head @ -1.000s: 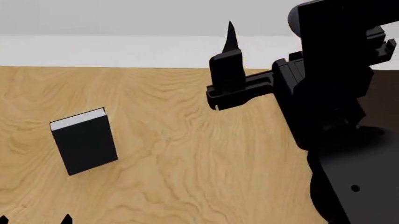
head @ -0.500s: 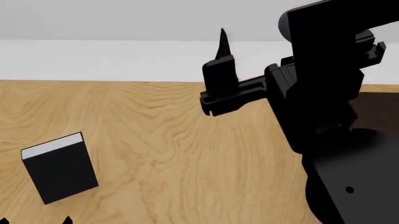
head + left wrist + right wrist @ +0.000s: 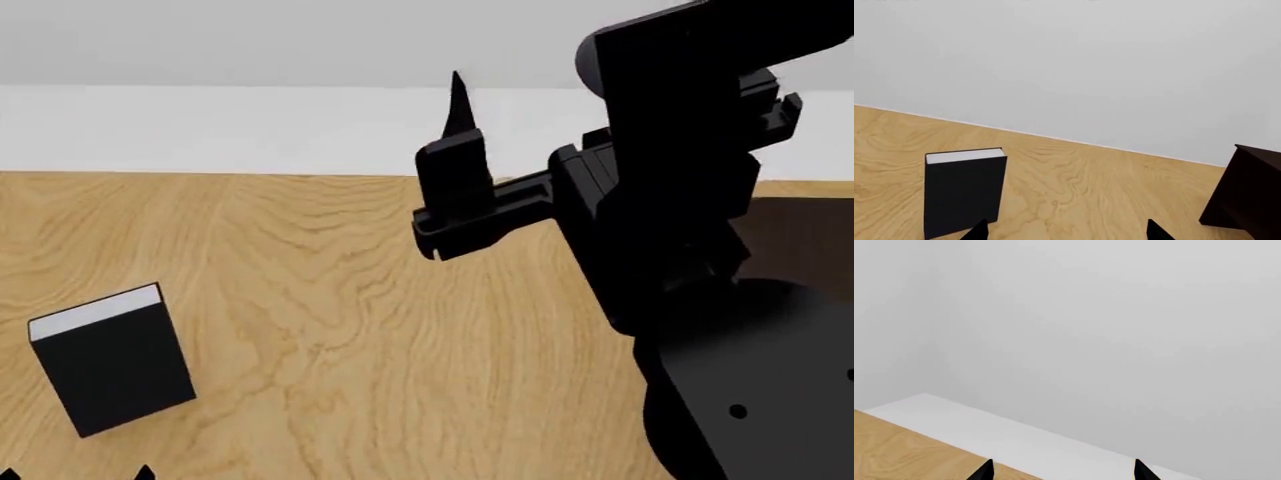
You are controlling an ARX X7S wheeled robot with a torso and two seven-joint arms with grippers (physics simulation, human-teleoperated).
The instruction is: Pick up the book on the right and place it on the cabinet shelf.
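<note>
The grey book on the right is out of view in every frame. A corner of the very dark cabinet shows in the left wrist view, and a strip of the cabinet shows behind my right arm in the head view; no shelf board can be made out. My right gripper is raised in the air, pointing at the white wall. In its own wrist view the right gripper is open and empty. My left gripper is low over the floor, also open and empty. Only the tips of the left gripper show in the head view.
A black book with white pages stands upright on the wooden floor, just ahead and to one side of my left gripper; the same black book shows in the left wrist view. My bulky right arm blocks the right of the head view.
The head view has shifted, so the black book now sits lower and further left in it. My right gripper has drifted slightly left in the picture. Both grippers stay open.
</note>
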